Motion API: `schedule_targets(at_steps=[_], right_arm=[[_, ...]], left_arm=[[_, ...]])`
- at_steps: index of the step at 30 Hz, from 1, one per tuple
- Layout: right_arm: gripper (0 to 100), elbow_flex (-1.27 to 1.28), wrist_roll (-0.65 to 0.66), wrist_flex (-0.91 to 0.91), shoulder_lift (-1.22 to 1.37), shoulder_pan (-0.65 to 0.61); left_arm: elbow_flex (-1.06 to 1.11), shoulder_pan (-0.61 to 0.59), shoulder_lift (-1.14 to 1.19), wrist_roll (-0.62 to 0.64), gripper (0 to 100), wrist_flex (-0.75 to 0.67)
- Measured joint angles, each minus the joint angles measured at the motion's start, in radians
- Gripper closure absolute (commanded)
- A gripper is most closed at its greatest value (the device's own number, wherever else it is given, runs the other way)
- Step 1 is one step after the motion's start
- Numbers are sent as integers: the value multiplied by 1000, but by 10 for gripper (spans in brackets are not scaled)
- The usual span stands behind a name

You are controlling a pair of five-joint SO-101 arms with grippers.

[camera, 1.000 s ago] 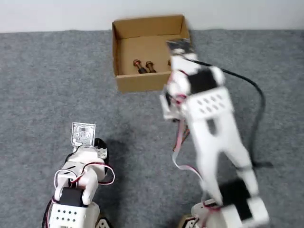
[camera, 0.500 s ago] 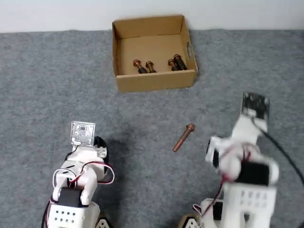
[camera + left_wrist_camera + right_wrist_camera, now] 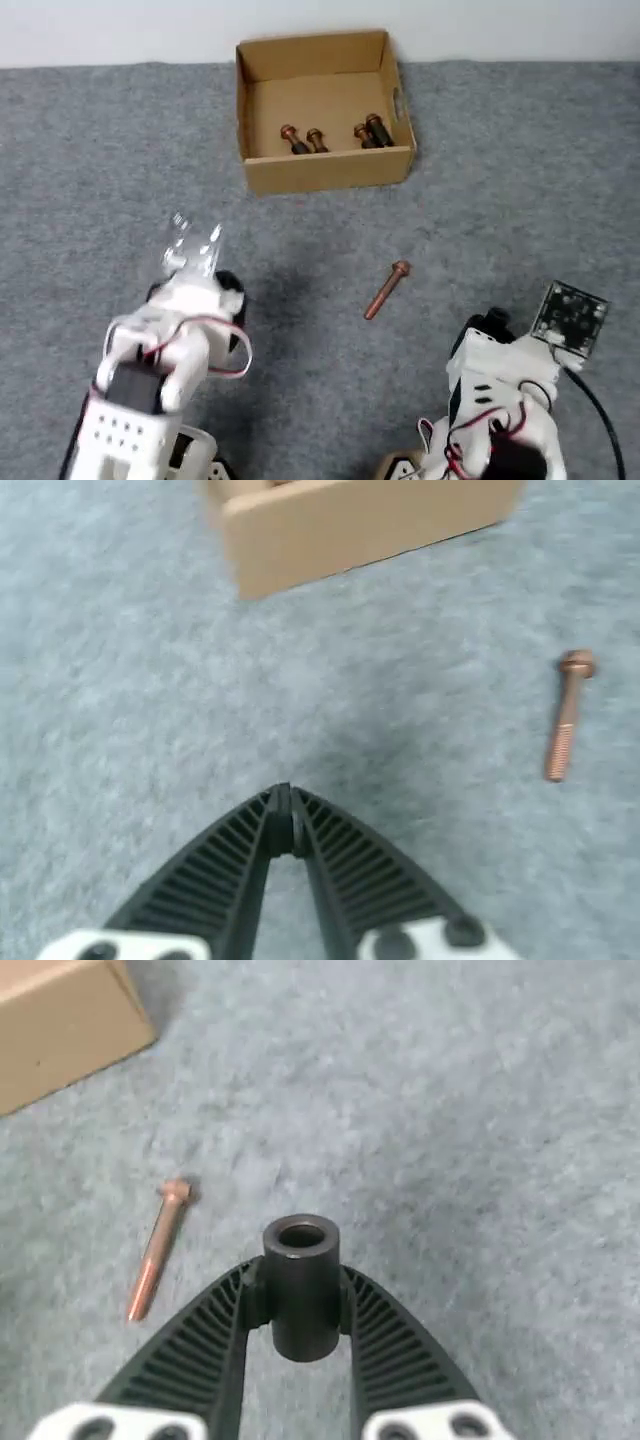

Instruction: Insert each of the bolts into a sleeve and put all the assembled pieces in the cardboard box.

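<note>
Right tool (image 3: 300, 1288) grips sleeve (image 3: 301, 1252); cardboard box (image 3: 325, 171) holds assembled pieces (image 3: 301, 141).

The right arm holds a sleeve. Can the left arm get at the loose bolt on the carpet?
Probably yes: the bolt lies alone on open carpet, nothing between it and the left arm; its shut jaws must open.
</note>
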Motion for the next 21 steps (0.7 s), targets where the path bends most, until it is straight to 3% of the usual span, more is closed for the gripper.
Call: schedule_targets(at_steps=[14,21], right_arm=[[991,23,0,-2,-5,6],[991,23,0,-2,-5,5]], left_arm=[[-551,256,882,21,987,0],[-916,368,1250,133,820,149]])
